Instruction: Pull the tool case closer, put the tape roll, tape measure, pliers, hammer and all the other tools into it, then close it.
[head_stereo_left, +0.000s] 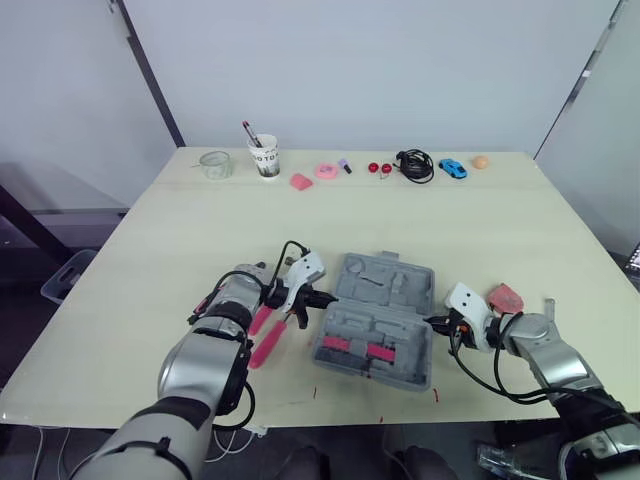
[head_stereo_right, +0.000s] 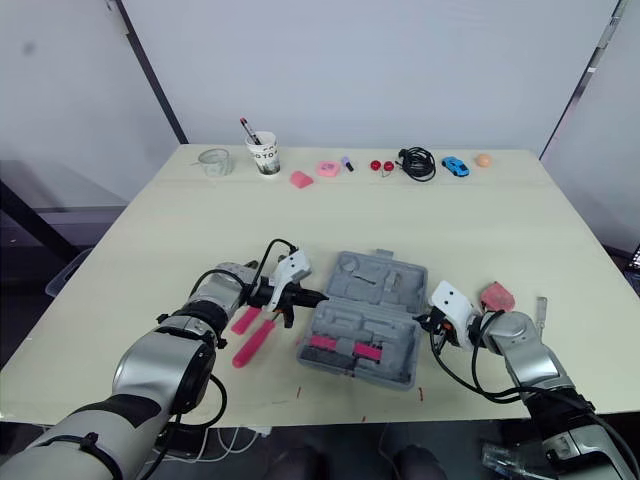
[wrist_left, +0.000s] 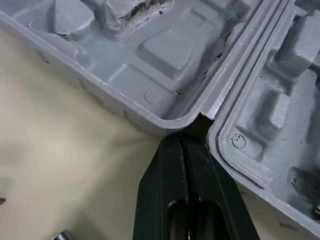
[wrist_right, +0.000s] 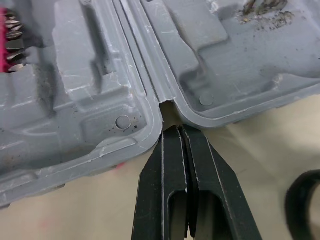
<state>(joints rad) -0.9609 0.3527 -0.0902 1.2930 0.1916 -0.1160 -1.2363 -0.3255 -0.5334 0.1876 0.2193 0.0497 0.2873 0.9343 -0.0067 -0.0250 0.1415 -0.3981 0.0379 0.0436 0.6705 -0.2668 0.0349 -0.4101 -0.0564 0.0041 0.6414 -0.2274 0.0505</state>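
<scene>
Cup (head_stereo_left: 264, 157) print at desk (head_stereo_left: 160, 270) rear only partly readable. 1 grey tool case (head_stereo_left: 390, 285) lies open, front-centre of desk, w/ 2 pink strips (head_stereo_left: 336, 344) inside. L gripper (wrist_left: 182, 139) & R gripper (wrist_right: 176, 129): fingers pressed together, tips at hinge notches on opposite ends. 1 pliers (head_stereo_left: 267, 346) left of case, head hidden by L wrist.

Black print in a band round the side of a white paper cup (head_stereo_left: 264, 157), at the far edge of the table (head_stereo_left: 150, 260); letters only partly legible, "TO" among them. Small round moulded stamps in the grey plastic of the case (wrist_left: 152, 96), with no legible characters inside. Nothing else readable anywhere.
</scene>
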